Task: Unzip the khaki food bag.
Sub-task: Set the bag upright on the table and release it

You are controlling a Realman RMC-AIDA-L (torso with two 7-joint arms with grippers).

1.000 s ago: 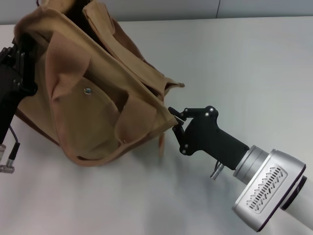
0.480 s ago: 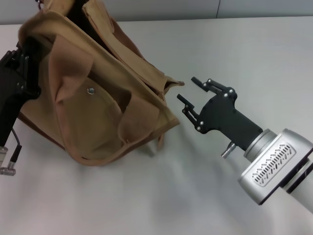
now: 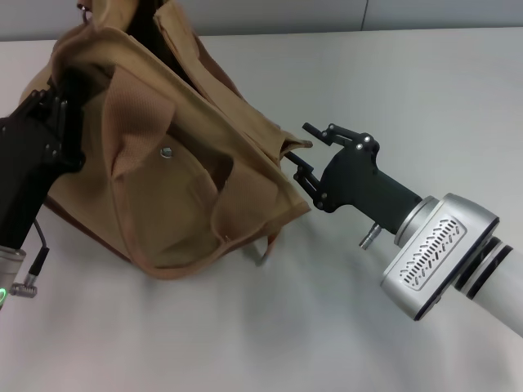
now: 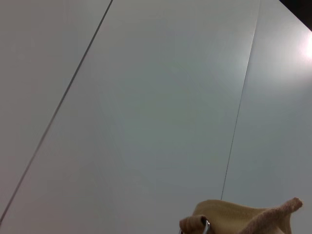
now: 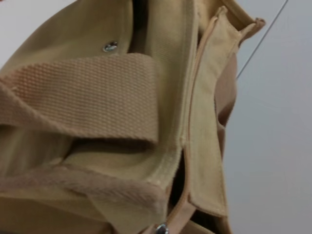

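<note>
— Bag first: where's the khaki food bag [image 3: 176, 163] sitting?

— On the white table [image 3: 392, 90], tipped over toward the left gripper [image 3: 53, 135] at about nine o'clock of it. That gripper is pressed against the bag's end; it's clenched on the canvas

— And the other arm?

— The right gripper [image 3: 301, 151] is at the bag's three o'clock corner, fingers spread, released, holding nothing. The bag lies at ten o'clock from it, touching or nearly so

— Where's the zipper [image 5: 187, 146]?

— Its wrist view shows it running lengthwise along the top edge, with a metal slider [image 5: 159, 228] close to the camera. So the zip's long axis runs from the right gripper away toward the left one, and the right arm is clearly nearer the slider

— So the right one pulls?

— I'd guess so, once it closes on that slider
</note>
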